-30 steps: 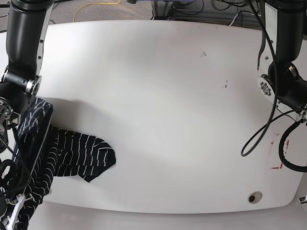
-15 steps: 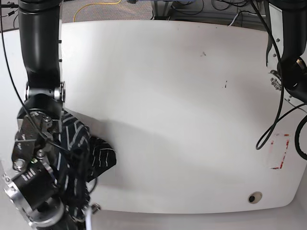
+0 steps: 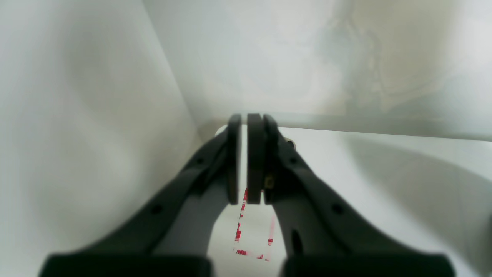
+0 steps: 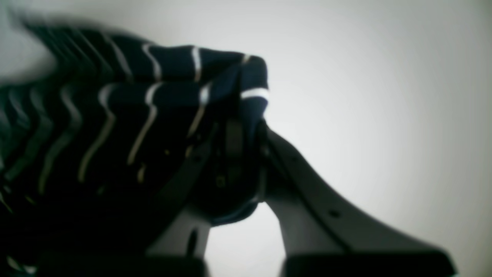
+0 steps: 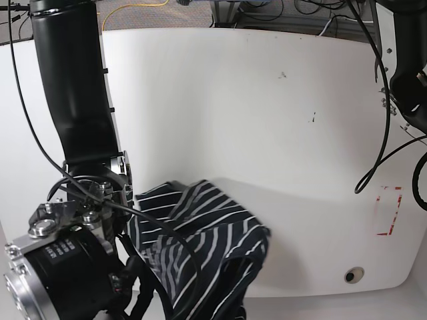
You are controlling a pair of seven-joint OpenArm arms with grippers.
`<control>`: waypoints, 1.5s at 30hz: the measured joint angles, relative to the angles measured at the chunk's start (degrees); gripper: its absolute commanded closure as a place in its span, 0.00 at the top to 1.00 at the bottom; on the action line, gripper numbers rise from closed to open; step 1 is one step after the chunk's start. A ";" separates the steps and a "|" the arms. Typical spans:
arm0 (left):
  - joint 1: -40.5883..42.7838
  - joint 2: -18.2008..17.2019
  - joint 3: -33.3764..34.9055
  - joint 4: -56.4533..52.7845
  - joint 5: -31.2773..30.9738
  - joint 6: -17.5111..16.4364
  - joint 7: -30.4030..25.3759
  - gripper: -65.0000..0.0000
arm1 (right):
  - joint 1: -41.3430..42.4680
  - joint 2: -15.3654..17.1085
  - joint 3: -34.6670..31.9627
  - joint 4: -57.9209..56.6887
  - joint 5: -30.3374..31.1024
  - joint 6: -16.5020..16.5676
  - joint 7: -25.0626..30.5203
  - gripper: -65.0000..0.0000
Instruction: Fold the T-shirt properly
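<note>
The right tool [image 4: 246, 154] is closed on the T-shirt [image 5: 200, 247]: in the right wrist view a bunched fold of the dark striped cloth sits between its two fingers [image 4: 307, 184] and spills over to the left side of the picture. In the base view the T-shirt hangs bunched from the right tool, in the air over the near left part of the white tabletop [image 5: 267, 120]. The right arm [image 5: 80, 133] stands over it, and its big wrist joint fills the lower left corner of that view.

The left tool [image 3: 244, 161] holds nothing. Its two fingers [image 3: 255, 157] stand almost together, with only a thin slit of light between them, so it is closed. Below it, in the left wrist view, there is a red marked rectangle [image 3: 253, 231] on the tabletop. In the base view the same red rectangle [image 5: 389, 210] is near the right edge, well apart from the T-shirt. A small round hole [image 5: 352, 274] is seen near the front right corner. Black cables [image 5: 377, 133] hang along the left arm at the right side.
</note>
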 measured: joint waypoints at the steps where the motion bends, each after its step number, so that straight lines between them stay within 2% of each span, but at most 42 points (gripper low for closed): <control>1: 0.09 0.09 0.00 0.00 0.04 -0.02 0.04 0.01 | -0.42 0.57 0.02 0.13 -0.04 0.00 -0.33 0.03; 10: 1.25 0.63 0.33 -0.04 0.00 -0.02 -0.15 0.02 | -6.75 8.79 5.33 0.55 -0.35 0.04 -0.98 0.03; 15: 2.34 2.89 0.39 -0.90 0.02 0.00 -0.85 0.02 | -12.57 13.25 8.57 2.21 -0.50 0.04 -1.03 0.02; 23: 5.77 5.16 4.22 -2.21 -0.02 -0.02 -1.49 0.02 | -26.99 16.39 15.47 2.97 -0.48 0.02 -1.79 0.02; 29: 9.88 7.93 5.55 -3.15 0.02 0.00 -1.88 0.02 | -34.97 16.72 20.50 2.73 -0.87 0.20 -1.90 0.02; 31: 11.87 9.51 5.79 -3.80 0.00 -0.02 -1.84 0.07 | -36.52 16.70 21.27 2.75 -0.94 0.17 -1.57 0.02; 34: 15.10 12.07 5.79 -4.50 0.09 -0.07 -1.25 0.20 | -38.93 16.70 21.29 2.75 -1.27 0.20 0.17 0.02; 38: 18.62 15.47 5.84 -4.70 0.26 -0.02 -1.20 0.49 | -42.23 16.26 21.14 2.75 -0.87 0.20 2.95 0.02; 40: 20.00 16.76 6.51 -4.70 0.39 0.00 -1.25 0.60 | -43.56 16.09 21.11 2.75 -0.83 0.17 3.80 0.02; 42: 21.59 17.62 8.00 -4.70 0.42 0.04 -1.46 0.64 | -44.30 16.09 21.11 2.71 -0.72 0.20 3.74 0.02; 45: 23.76 19.12 10.80 -4.72 0.22 0.00 -1.40 0.63 | -44.46 16.06 21.20 2.69 -0.90 0.20 3.72 0.02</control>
